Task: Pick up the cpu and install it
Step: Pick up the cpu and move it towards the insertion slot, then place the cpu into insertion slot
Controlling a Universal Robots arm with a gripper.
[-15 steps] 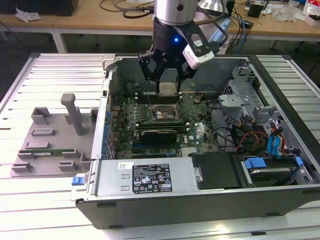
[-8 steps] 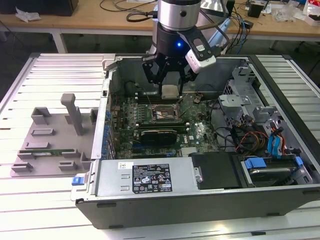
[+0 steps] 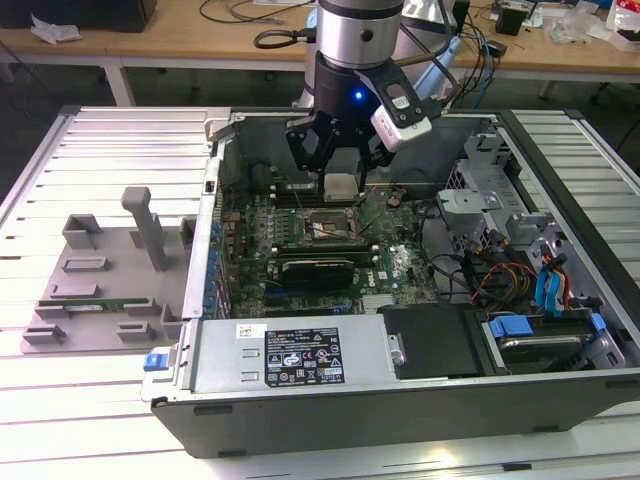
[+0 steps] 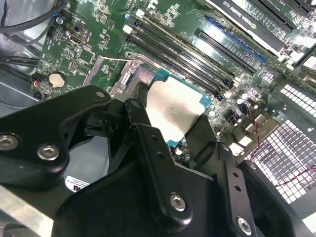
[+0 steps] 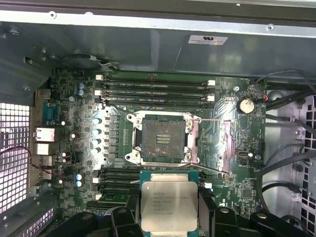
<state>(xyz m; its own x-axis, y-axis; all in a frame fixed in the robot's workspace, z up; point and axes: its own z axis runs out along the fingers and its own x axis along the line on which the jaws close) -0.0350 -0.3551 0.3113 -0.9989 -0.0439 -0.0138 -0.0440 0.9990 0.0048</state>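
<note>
Hand (image 4: 170,123) is closest to the lens, black fingers (image 4: 148,143) clamped on the cpu (image 4: 174,109) by two opposite edges. Silver lid faces up, chip looks level in the first wrist view. It hangs above the motherboard (image 5: 232,163) inside the computer case (image 3: 400,405), just beside the open socket (image 5: 160,140), not seated.

Risks as I see them:
- Edge grip is thin. If the chip slips or tilts, it lands on the socket contacts and bends them.
- Rotation. I can't confirm the corner marks match the socket, and a wrong clocking would jam it.
- Fingers are wider than the chip and could catch the socket frame (image 5: 193,143) or the memory slots (image 5: 153,89) on the way down.
- Lateral offset: one edge could ride on the socket wall, so the chip sits cocked.

Writing: small print on the cpu lid, a white sticker (image 5: 207,39) on the case wall, and a black label (image 3: 302,357) on the metal box at the front. None of it is being read off.
</note>
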